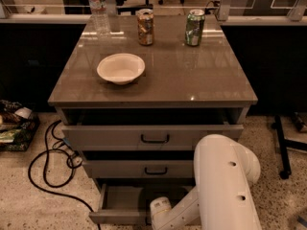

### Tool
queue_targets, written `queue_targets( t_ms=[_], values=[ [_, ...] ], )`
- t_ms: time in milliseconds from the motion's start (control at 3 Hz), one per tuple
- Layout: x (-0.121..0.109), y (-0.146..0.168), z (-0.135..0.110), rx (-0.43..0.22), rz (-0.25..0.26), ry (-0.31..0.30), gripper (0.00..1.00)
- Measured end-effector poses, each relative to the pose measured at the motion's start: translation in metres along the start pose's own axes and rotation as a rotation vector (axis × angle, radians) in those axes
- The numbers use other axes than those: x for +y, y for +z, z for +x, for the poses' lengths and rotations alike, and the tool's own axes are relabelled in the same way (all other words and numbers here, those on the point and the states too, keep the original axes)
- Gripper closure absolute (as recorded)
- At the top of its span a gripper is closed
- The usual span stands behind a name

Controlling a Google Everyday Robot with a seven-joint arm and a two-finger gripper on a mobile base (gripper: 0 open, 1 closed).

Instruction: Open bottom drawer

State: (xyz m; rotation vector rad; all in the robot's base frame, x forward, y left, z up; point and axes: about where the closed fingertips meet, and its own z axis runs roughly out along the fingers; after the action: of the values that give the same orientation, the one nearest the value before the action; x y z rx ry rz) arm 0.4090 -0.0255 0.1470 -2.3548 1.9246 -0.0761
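Observation:
The bottom drawer [117, 216] is the lowest of three grey-beige drawers and stands pulled out, showing its pale plain inside [129, 198]. Its handle is hidden behind my arm. My white arm [225, 181] reaches down in front of the cabinet at the lower right, and its wrist [160, 212] ends at the drawer's front edge. My gripper is hidden below the wrist at the frame's bottom. The middle drawer [139, 168] and top drawer [153, 136] have black bar handles and stand slightly out.
On the cabinet top [192, 80] sit a white bowl [120, 68], a water bottle [98, 6], and two cans [145, 27] [194, 28]. A black cable [45, 162] loops on the floor at left. A dark stand leg [280, 147] is at right.

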Motion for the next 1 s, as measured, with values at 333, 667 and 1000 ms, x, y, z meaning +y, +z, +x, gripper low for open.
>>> queue_targets(
  t_ms=[333, 667, 1000],
  values=[
    [0.0193, -0.0028, -0.0069, 0.023, 0.018, -0.021, 1.00],
    [0.0254, -0.0039, -0.0096, 0.033, 0.026, -0.030, 1.00],
    [0.0256, -0.0039, -0.0097, 0.033, 0.026, -0.031, 1.00]
  ],
)
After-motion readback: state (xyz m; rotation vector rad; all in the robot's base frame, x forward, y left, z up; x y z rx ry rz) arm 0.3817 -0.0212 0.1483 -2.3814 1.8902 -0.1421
